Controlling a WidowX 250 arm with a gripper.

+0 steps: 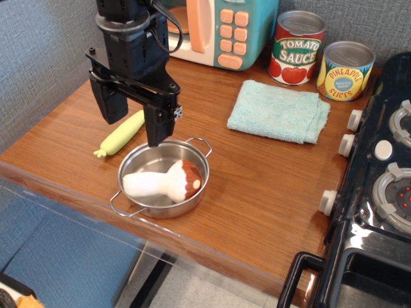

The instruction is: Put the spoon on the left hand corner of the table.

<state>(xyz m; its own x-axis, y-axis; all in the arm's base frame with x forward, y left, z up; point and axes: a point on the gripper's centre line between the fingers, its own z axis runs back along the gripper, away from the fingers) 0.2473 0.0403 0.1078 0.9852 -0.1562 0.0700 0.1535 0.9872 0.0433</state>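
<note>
Tool: the black tool (133, 122) hangs over the left part of the surface, its two fingers spread apart with nothing between them.
Spoon: the spoon (122, 134) lies on the surface just under and behind the tool, pale yellow-green handle showing, nubbed end toward the near left; its bowl is hidden.
Pot: a small steel pot (164, 178) sits just right of the spoon, holding a toy mushroom (165, 183) on its side.
Surface: reddish-brown wood surface (257, 186).
Farther right: a folded teal cloth (279, 110), two cans (321, 58), a black stove (379, 192).
</note>
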